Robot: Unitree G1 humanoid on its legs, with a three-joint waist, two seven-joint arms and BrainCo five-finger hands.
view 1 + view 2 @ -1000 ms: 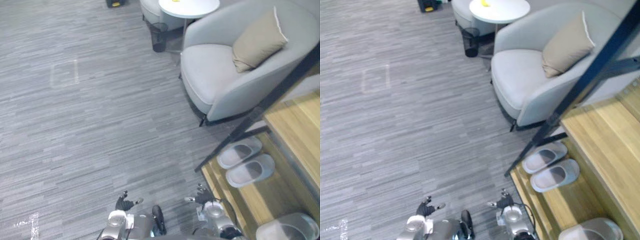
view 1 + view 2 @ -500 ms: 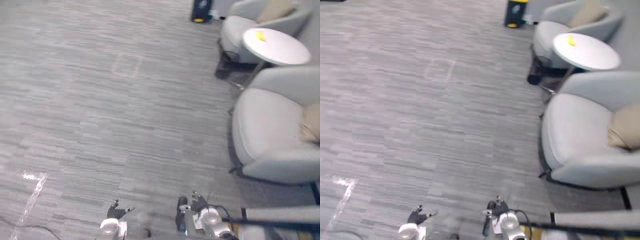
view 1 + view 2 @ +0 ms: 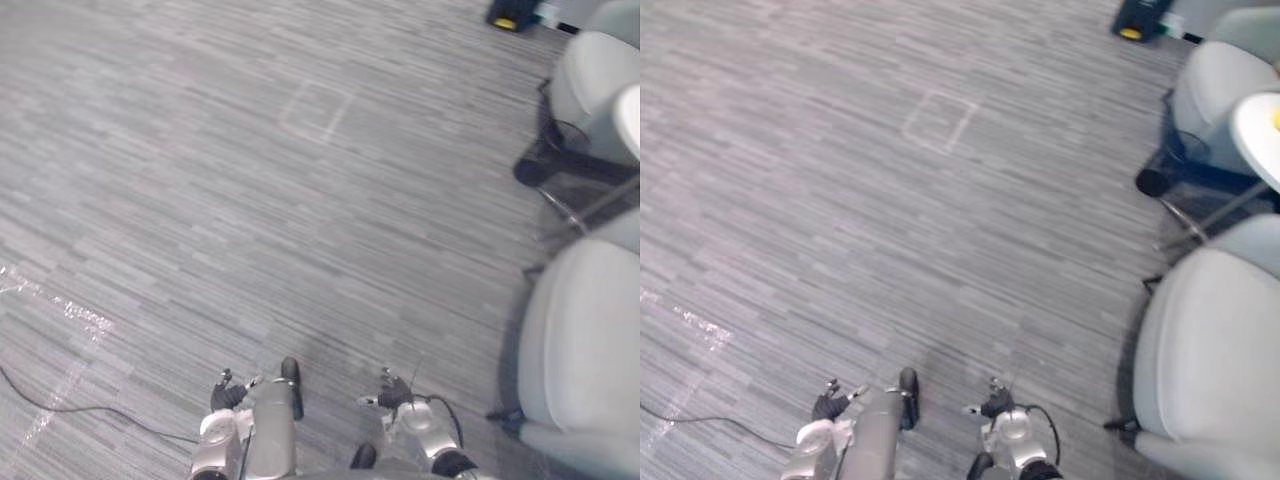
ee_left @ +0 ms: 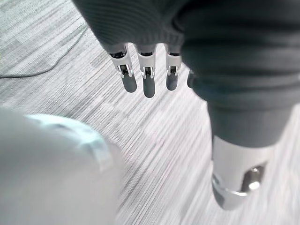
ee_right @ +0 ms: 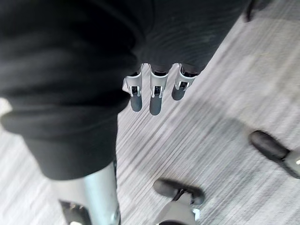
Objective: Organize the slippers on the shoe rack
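Plainly both hands were carrying nothing; the left hand (image 3: 229, 393) hung low by the body, its fingers (image 4: 149, 86) straight and loosely spread above the grey carpet (image 3: 250, 200); the right hand (image 3: 393, 391) matched it, fingers (image 5: 155, 101) relaxed and pointing down at the floor. I judged they were held so because no grasp was in hand; slack, lowered arms suit walking or facing about rather than reaching. The head camera looked over open carpet, with a pale armchair (image 3: 585, 350) at the robot's right and a round white table (image 3: 1260, 125) beyond it; where the slippers and the shoe rack stood I could not tell from these views; so the sorting seemed between steps, the next need being to bring the slippers into sight before either hand closed.
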